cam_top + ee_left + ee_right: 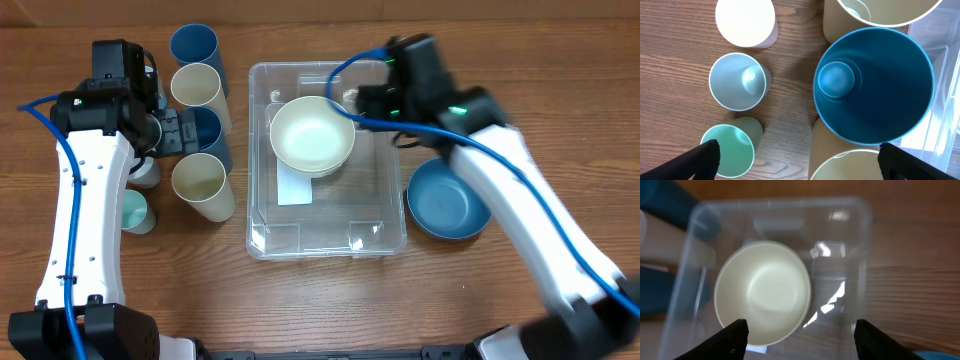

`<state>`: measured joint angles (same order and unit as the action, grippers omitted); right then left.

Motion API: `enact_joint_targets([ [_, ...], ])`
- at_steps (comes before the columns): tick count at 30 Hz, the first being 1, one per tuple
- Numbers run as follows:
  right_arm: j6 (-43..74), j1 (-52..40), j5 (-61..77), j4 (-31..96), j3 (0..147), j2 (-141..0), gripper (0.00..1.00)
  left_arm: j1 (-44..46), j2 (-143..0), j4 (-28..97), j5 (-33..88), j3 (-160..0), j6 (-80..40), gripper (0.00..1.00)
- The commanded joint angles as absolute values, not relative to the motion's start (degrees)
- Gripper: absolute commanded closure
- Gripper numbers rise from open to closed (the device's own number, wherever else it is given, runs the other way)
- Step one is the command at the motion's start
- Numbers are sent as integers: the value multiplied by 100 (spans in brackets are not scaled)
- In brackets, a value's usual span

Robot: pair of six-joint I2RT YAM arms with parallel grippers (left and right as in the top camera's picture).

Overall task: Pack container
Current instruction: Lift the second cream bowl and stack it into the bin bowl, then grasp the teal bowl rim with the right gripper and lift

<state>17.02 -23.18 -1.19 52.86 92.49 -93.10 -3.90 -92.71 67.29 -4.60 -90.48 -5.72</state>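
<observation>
The clear plastic container (376, 200) sits mid-table with a white label (295, 189) on its base. A cream bowl (312, 135) lies inside it at the far left; it also shows in the right wrist view (763, 293). A blue bowl (447, 200) rests on the table right of the container. My right gripper (799, 340) is open and empty above the container's far right part. My left gripper (799, 160) is open and empty above a blue cup (873, 85) and a cream cup (850, 167) left of the container.
Several tall cups lie left of the container: blue (193, 44), cream (197, 86), blue (212, 130), cream (201, 182). Small cups stand further left: green (728, 150), grey-blue (737, 81), white (745, 22). Blue cables run along both arms.
</observation>
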Motion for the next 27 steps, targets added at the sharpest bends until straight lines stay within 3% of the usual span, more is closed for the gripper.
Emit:
enact_joint_targets([
  [1, 2327, -1688, -681, 5942, 9491, -8405, 29, -412, -9306, 6707, -491, -9168, -469, 0],
  [6, 2561, -714, -670, 7054, 9380, -8324, 28, -412, -9306, 6705, -491, -9168, -469, 0],
  [10, 2563, -117, -336, 7166, 8807, -8453, 28, -412, -9306, 6707, -491, -9168, -469, 0],
  [21, 2902, 1127, 187, 5935, 6250, -8543, 28, -412, -9306, 6707, -491, -9168, -469, 0],
  [27, 3127, 1197, 827, 4947, 5083, -8543, 38, -412, -9306, 6707, -491, -9168, -469, 0],
])
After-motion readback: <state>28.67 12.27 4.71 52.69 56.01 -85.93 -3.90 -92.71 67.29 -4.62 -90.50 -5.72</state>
